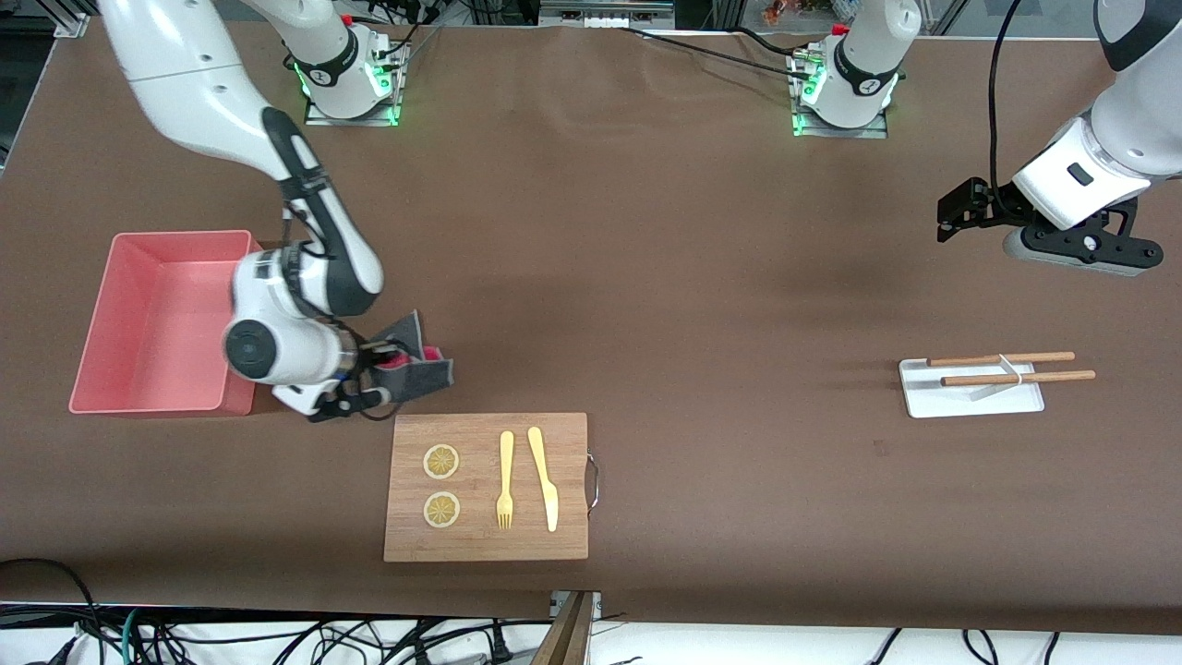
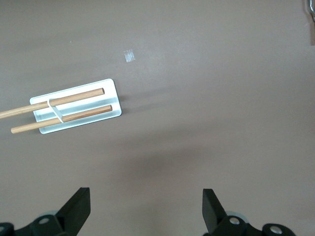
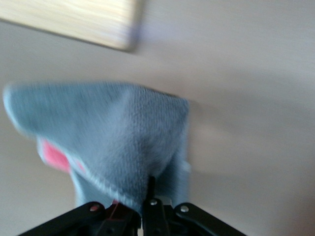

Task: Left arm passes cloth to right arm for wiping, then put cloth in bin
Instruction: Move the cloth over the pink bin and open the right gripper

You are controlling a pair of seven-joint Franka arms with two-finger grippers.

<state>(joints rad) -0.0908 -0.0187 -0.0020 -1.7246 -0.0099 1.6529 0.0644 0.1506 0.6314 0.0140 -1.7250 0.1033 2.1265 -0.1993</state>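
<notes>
My right gripper (image 1: 392,362) is shut on the cloth (image 1: 417,363), dark grey outside with magenta-pink showing inside, just above the table between the bin (image 1: 157,319) and the wooden cutting board (image 1: 487,487). In the right wrist view the cloth (image 3: 118,142) hangs bunched from the closed fingers. The salmon-pink bin stands at the right arm's end of the table. My left gripper (image 1: 956,211) is open and empty, raised over the left arm's end; in its wrist view the fingers (image 2: 76,209) stand wide apart over bare table.
The cutting board holds two lemon slices (image 1: 441,462), a yellow fork (image 1: 505,478) and a yellow knife (image 1: 544,477). A white chopstick rest (image 1: 971,388) with two wooden chopsticks (image 1: 1011,368) lies toward the left arm's end and also shows in the left wrist view (image 2: 78,107).
</notes>
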